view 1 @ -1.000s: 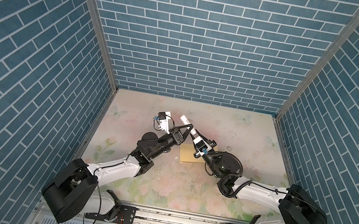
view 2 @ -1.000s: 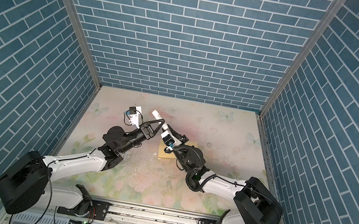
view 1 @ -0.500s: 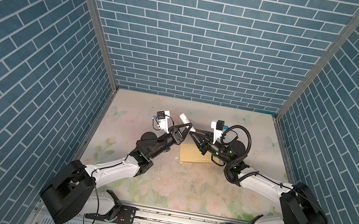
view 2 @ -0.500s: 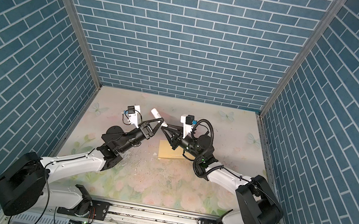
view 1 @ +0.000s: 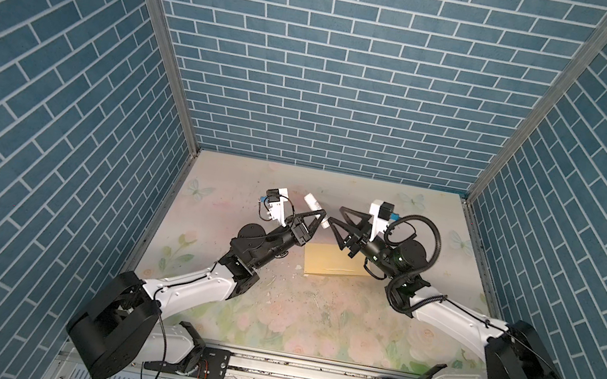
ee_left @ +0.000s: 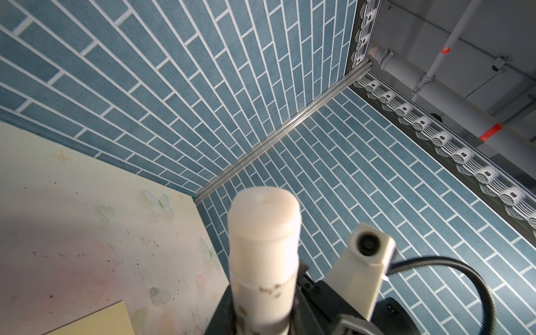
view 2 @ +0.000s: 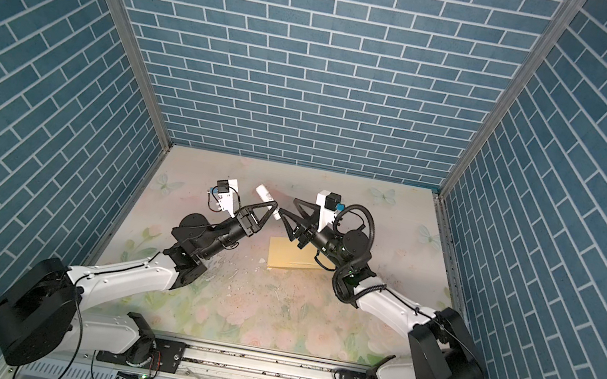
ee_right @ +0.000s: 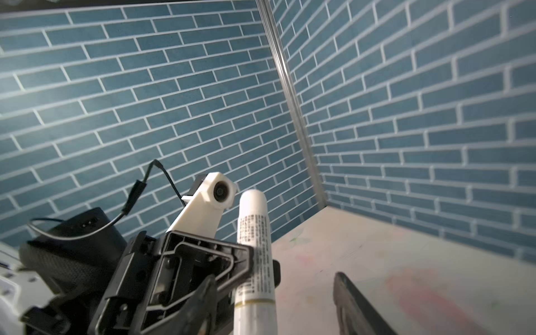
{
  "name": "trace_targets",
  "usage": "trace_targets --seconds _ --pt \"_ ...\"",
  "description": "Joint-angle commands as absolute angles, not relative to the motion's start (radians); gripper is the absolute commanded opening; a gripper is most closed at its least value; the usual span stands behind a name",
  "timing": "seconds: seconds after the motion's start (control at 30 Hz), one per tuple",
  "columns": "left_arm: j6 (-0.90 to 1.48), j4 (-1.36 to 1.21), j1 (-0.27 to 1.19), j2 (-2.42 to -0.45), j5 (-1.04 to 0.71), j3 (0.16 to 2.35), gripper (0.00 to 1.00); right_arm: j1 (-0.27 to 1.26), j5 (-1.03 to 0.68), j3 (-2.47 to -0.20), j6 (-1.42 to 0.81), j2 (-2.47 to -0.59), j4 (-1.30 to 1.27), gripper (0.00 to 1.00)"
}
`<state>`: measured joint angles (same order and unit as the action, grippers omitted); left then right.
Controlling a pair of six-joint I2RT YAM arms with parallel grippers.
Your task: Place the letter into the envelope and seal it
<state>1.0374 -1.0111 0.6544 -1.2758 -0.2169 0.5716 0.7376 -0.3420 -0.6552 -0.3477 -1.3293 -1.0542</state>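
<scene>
Envelope point(view 1: 326, 263): flat on desk point(view 1: 353, 326), beneath my spread right fingers point(ee_right: 356, 301), one corner hidden by them. My left fingers point(ee_right: 208, 243) pinch white tube point(view 1: 312, 202).

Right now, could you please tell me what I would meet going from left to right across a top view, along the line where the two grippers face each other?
Left wrist camera → white tube → right gripper → right wrist camera.

The envelope point(view 1: 331, 262) lies on the table point(view 1: 312, 318), the glue stick point(view 1: 311, 201) raised just behind it.
</scene>
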Motion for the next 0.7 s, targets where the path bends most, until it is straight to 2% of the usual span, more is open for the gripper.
trace_targets --seconds 0.0,0.1,0.23,0.5,0.67 --pt "1.07 -1.043 0.658 -1.289 -0.241 0.566 0.0 0.837 -0.128 -0.594 0.211 -1.259 -1.005 0.68" --pt "1.079 -1.049 0.659 -1.298 -0.245 0.571 0.0 0.88 -0.057 -0.555 0.406 -1.268 -1.041 0.68" --pt "1.085 -1.054 0.658 -1.304 -0.245 0.571 0.0 0.919 0.029 -0.537 0.522 -1.322 -1.147 0.58" --pt "1.087 -1.054 0.659 -1.304 -0.247 0.571 0.0 0.95 0.126 -0.565 0.566 -1.414 -1.286 0.39" --pt "1.086 -1.055 0.658 -1.306 -0.245 0.569 0.0 0.956 0.122 -0.582 0.564 -1.427 -1.29 0.36"
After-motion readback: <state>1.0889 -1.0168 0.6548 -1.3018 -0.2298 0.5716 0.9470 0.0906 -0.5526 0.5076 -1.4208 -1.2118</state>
